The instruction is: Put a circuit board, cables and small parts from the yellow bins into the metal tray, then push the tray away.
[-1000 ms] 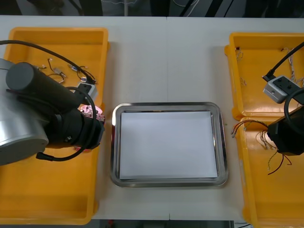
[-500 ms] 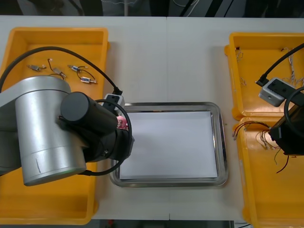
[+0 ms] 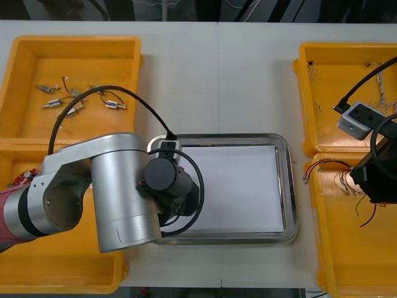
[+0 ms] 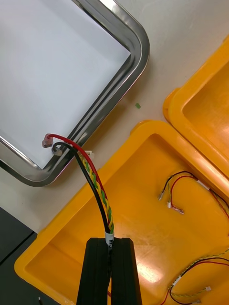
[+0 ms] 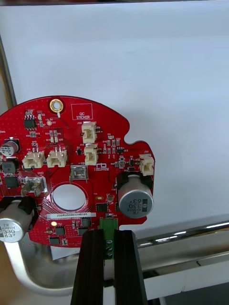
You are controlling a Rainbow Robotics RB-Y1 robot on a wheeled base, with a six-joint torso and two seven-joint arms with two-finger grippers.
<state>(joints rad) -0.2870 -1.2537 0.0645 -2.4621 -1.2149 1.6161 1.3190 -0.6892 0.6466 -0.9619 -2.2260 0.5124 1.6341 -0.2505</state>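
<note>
while left pincer (image 5: 109, 237) pinches the circuit board (image 5: 71, 167) by its near edge, tray (image 5: 28, 267) directly beyond it | board likely stiff, light, fragile: hold the rim, not parts | right pincer (image 4: 110, 245) nips limp cable (image 4: 95, 186), bin (image 4: 157, 228) beneath

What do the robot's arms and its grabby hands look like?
The left arm is a fat silver cylinder with a red section and a black wrist; a thin black cable loops over it. The right arm looks black, with a small grey box on its own black cable. The left gripper and right gripper each have two flat black fingers.
</note>
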